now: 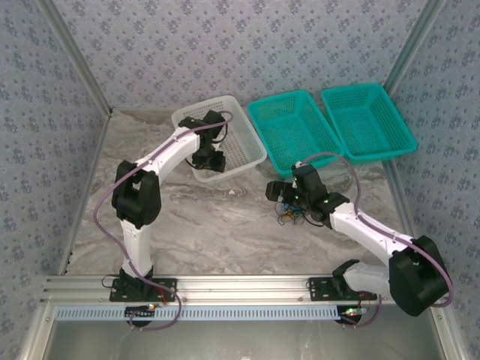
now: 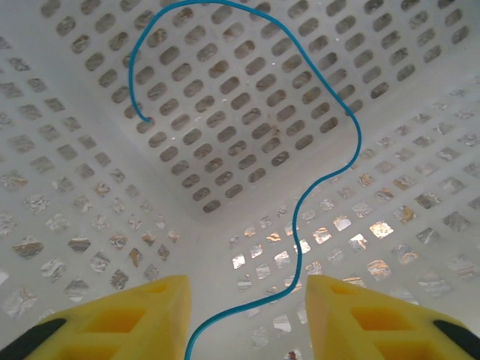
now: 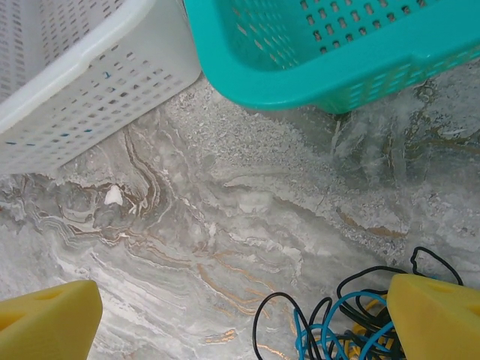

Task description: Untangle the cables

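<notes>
So the left gripper (image 2: 247, 319) is down inside the white basket (image 2: 202, 225), upper middle of the top view. Its yellow fingertips sit partway apart, with one loose blue cable (image 2: 358, 142) running through the gap and touching neither, as far as I can see. Meanwhile the right gripper (image 3: 240, 307) is spread wide over the marble table (image 3: 225, 210), and the tangle (image 3: 337, 322) of blue, black and yellow cables sits lower right in its wrist view, right beside one finger.

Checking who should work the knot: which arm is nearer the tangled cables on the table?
Right. The right arm hovers beside the tangle; the left arm is away, reaching into the white basket.
</notes>
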Robot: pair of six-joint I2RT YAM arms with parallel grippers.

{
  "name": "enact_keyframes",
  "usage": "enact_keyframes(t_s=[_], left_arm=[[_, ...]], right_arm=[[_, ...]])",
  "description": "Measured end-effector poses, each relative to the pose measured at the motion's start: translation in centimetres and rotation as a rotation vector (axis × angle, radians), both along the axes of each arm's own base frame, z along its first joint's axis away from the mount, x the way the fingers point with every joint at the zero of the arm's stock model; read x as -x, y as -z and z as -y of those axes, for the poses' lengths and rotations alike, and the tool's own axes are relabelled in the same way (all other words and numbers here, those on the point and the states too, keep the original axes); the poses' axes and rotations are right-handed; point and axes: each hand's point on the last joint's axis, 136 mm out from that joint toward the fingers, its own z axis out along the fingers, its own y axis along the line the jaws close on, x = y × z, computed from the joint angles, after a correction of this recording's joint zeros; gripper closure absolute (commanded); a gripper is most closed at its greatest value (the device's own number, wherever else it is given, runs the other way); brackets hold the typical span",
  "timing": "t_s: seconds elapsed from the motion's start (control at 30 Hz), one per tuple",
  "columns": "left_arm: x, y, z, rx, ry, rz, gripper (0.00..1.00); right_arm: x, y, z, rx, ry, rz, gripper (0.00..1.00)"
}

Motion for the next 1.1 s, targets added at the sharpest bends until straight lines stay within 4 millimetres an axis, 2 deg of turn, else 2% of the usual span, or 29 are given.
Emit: enact_keyframes(t_s=[0.13, 0.27, 0.33, 0.5, 0.6, 0.67, 0.73, 0.77, 0.87, 0.97, 1.1], left_arm=[[0.4, 0.0, 0.4, 0.024, 0.012, -0.018, 0.8], [0.4, 0.0, 0.5, 0.039, 0.015, -0.029, 0.9], [0.4, 0.0, 0.4, 0.047, 0.005, -0.033, 0.99], [0.0, -0.1, 0.1, 0.066, -0.005, -0.034, 1.0], [-0.5, -0.2, 0.0, 0.083, -0.013, -0.022, 1.0], [-0.8, -0.4, 0.0, 0.098, -0.02, -0.006, 1.0], [-0.9, -0.7, 0.0, 0.112, -0.03, 0.004, 1.0], [-1.0, -0.8, -0.1, 0.118, -0.036, 0.011, 0.99], [-1.3, -1.3, -0.3, 0.153, -0.061, 0.034, 0.84], [-1.2, -2.3, -0.9, 0.2, -0.097, 0.064, 0.64], [-0.8, -5.5, -2.1, 0.273, -0.146, 0.169, 0.38]], right_arm=[[0.0, 0.0, 0.0, 0.009, 0.001, 0.005, 0.0], [-0.1, 0.0, 0.2, 0.017, 0.009, 0.009, 0.0], [-0.1, 0.0, 0.2, 0.019, 0.011, 0.011, 0.0], [-0.2, 0.0, 0.3, 0.021, 0.014, 0.012, 0.0], [-0.1, -0.1, -0.1, 0.008, -0.002, 0.013, 0.04], [-0.2, -0.4, -1.2, -0.025, -0.045, 0.022, 0.06], [-0.1, -0.5, -3.3, -0.064, -0.113, 0.036, 0.07], [0.0, -0.4, -4.2, -0.075, -0.142, 0.04, 0.08], [0.1, 0.7, -8.3, -0.091, -0.248, 0.047, 0.14], [-0.1, 2.3, -12.5, -0.07, -0.333, 0.076, 0.27], [-1.3, 4.6, -16.7, -0.043, -0.381, 0.129, 0.37]])
